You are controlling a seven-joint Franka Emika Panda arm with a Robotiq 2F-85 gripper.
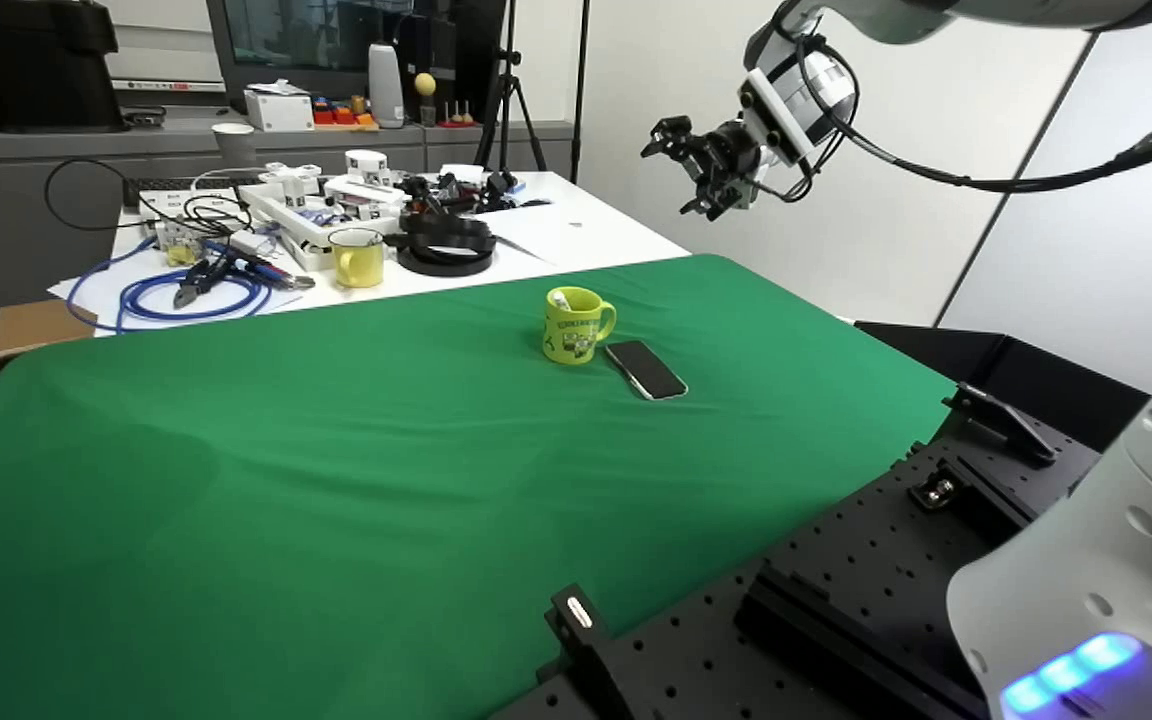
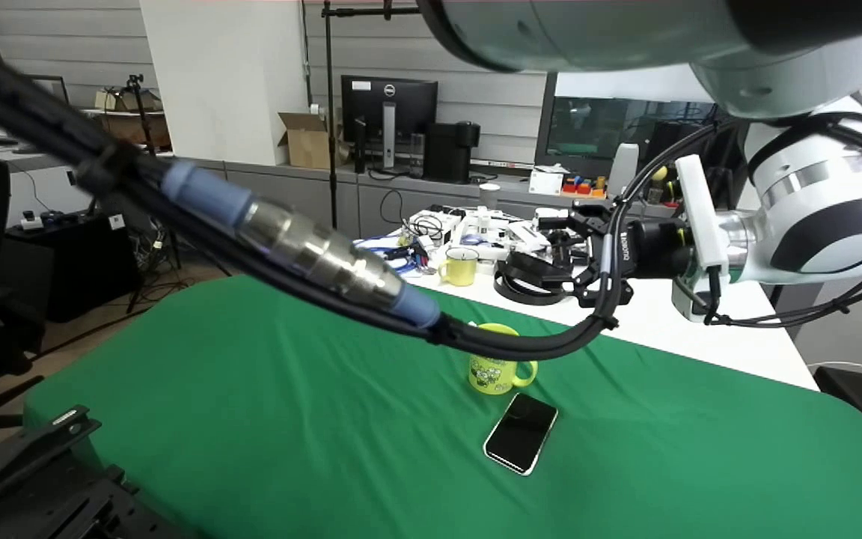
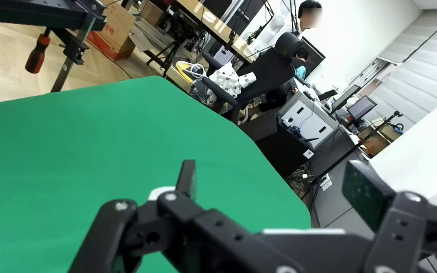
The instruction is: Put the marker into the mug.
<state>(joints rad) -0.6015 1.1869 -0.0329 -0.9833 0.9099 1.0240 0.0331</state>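
In an exterior view, just above the frame's centre, a small yellow-green mug (image 1: pixel 570 332), round and ceramic-looking, stood upright on creased green cloth (image 1: pixel 336 450). Inside it, only its upper end showing, leaned a thin, grey-white, seemingly plastic marker (image 1: pixel 561 300). At the mug's lower right lay a flat oblong black-faced phone (image 1: pixel 648 370). Towards upper right, the black, two-fingered, metal-looking gripper (image 1: pixel 671 175) hung well apart, jaws spread, grasping nothing. I judged the placing done, with nothing apparent left to do.
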